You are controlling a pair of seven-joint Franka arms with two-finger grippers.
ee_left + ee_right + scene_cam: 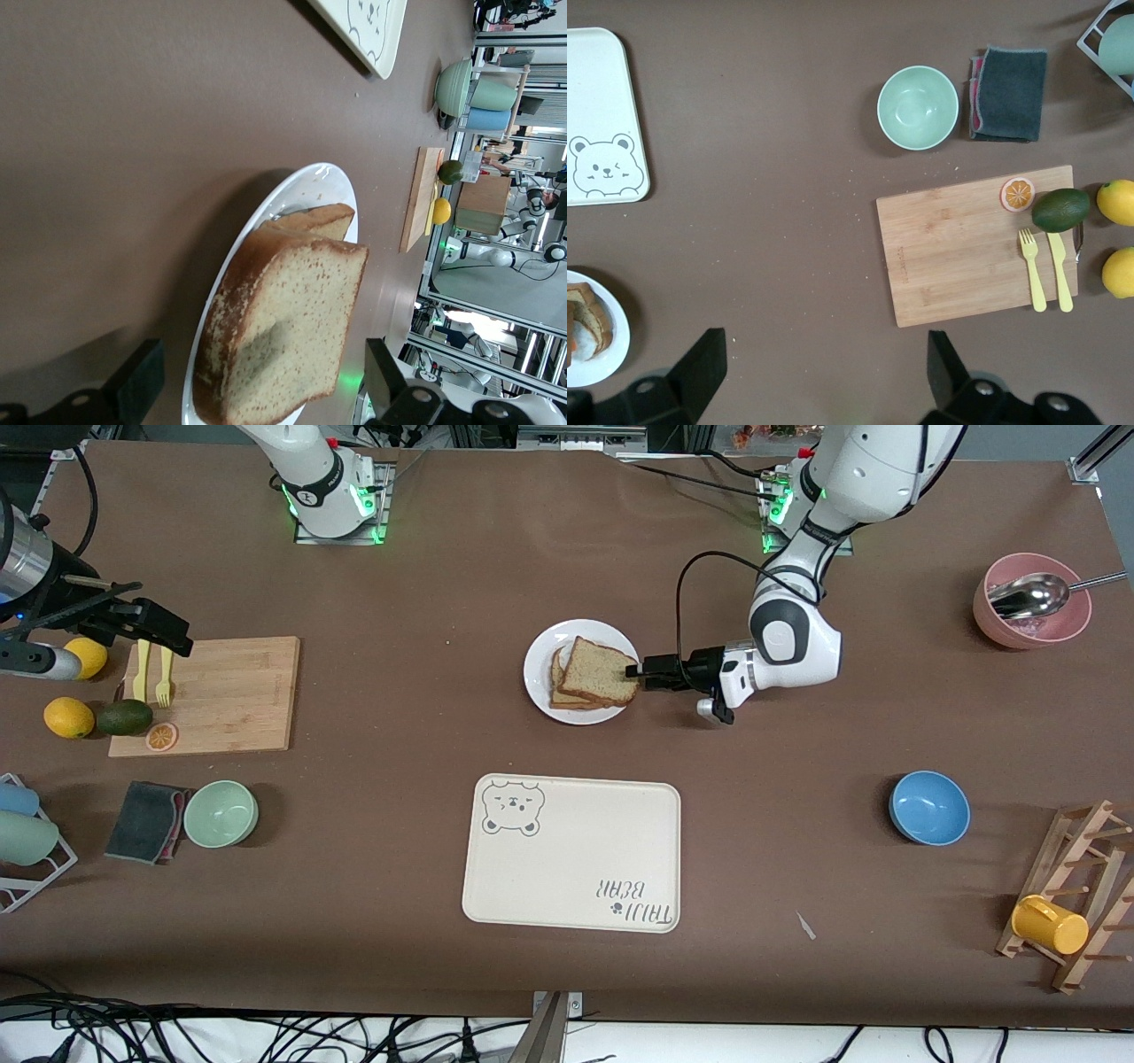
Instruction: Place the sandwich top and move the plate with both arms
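The left gripper (634, 672) sits low at the rim of the plate (539, 669), on the side toward the left arm's end of the table, its fingers (137, 382) spread wide with nothing between them. The sandwich top (599, 671) lies right in front of those parted fingers, resting slightly tilted on a lower slice (562, 688) on the plate; in the left wrist view its crust edge faces the gripper (whether a fingertip actually touches the bread cannot be told). The plate stands near the table's middle, and the bear-printed tray (572, 853) lies nearer the front camera than the gripper and the plate.

The right gripper (142, 631) hangs up in the air over the wooden cutting board (206, 695) at the right arm's end of the table, its fingers (700, 363) also wide apart and empty; this arm waits. Below it on the board lie a yellow fork (1032, 276) and knife (1060, 271), with an orange slice (1017, 193) at a corner, an avocado (1060, 209) on the edge and two lemons (1118, 201) beside the board.
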